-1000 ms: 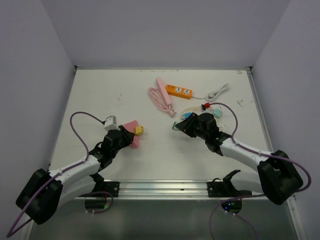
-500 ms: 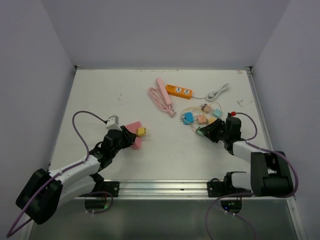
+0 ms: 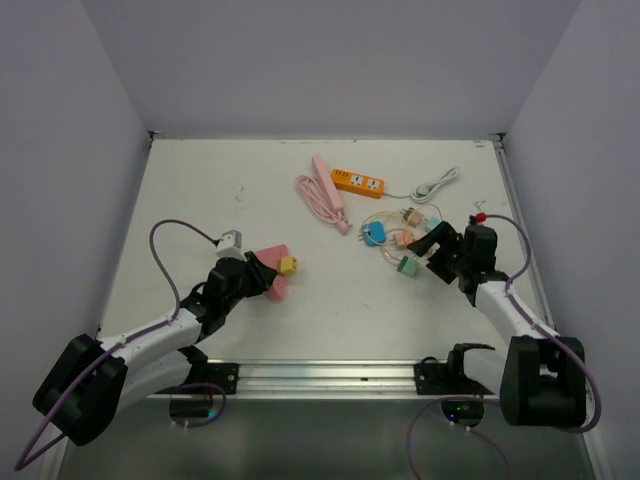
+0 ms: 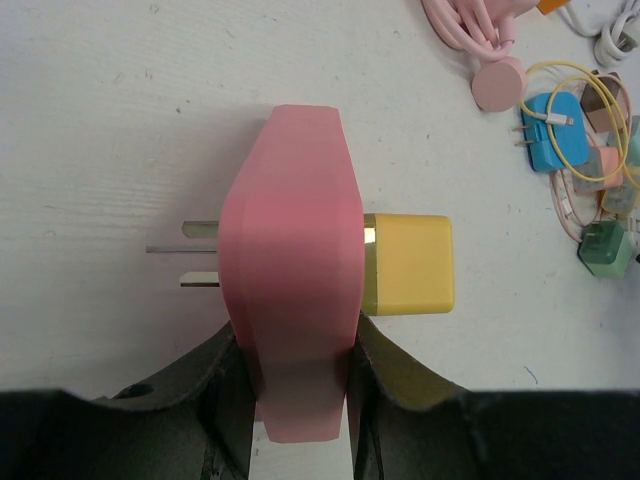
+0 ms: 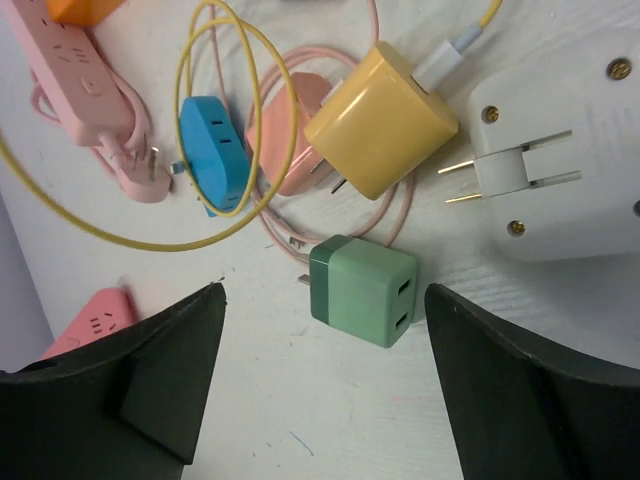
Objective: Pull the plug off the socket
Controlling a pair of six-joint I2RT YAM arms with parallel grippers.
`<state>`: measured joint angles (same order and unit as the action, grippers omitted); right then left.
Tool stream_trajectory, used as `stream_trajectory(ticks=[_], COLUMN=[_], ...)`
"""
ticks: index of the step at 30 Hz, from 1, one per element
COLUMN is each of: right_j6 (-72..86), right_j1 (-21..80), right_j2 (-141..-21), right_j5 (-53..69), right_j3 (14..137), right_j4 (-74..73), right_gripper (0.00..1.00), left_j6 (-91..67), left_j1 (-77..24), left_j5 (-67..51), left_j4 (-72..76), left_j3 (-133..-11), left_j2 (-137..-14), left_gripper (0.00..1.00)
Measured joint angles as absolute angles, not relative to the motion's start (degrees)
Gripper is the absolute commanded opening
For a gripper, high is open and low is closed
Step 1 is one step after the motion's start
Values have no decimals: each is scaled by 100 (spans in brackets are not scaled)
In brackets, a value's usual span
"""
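A pink socket [image 4: 295, 250] with a yellow plug [image 4: 408, 263] seated in its right side is clamped in my left gripper [image 4: 300, 360], which is shut on its lower end. Metal prongs stick out of the socket's left side. In the top view the pink socket [image 3: 272, 283] and yellow plug [image 3: 287, 264] sit at the left gripper [image 3: 262, 279], left of centre. My right gripper [image 5: 323, 295] stands open, its fingers either side of a green plug [image 5: 365, 290] that lies loose on the table. In the top view the right gripper [image 3: 428, 252] is beside that green plug [image 3: 406, 266].
A heap of adapters lies at the right gripper: a yellow charger [image 5: 380, 120], a blue adapter [image 5: 213, 150], a white adapter [image 5: 560, 170], with yellow and pink cables. Farther back lie a pink power strip [image 3: 328, 181] and an orange power strip [image 3: 359, 183] with a white cable [image 3: 435, 182].
My right gripper carried the green plug right to the adapter heap and opened, leaving it on the table. The left gripper, still shut on the pink socket, edged slightly right.
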<state>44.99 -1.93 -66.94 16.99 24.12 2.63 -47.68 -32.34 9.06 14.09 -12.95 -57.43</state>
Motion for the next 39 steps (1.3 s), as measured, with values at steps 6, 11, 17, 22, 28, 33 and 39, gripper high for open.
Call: stream_trajectory(ticks=[6,11,17,22,28,33,39], right_j6=[4261,4327,4759,5168,5540,5743,5850], right_j1=[-180,460,2423,3511,4517,4858,4976], right_j2=[-5905,-5841,-6090,-7059,-8235,-8890,-9629], right_j5=[1426,1448,1203,899,445,110,-16], right_j3=[2759,2764,2915,3363,4032,4528,5006], right_j4=[-504,-565,-67,676,1118,1264,1356], right_gripper=[89,89,88,86,85,83,77], left_j6=[-4729,-4729,-4729,-4729,-4731,-4731,-4731], left_j1=[-3234,-3234,-3234,-3236,-3240,-3245,-3260], left_j5=[766,670,574,521,482,462,438], left_j4=[1463,1479,1496,1498,1503,1505,1507], left_j3=[-1337,-1339,-1339,-1339,-1339,-1339,-1339], left_j2=[-5833,-5839,-5852,-5852,-5850,-5850,-5850], left_gripper=[0,0,0,0,0,0,0])
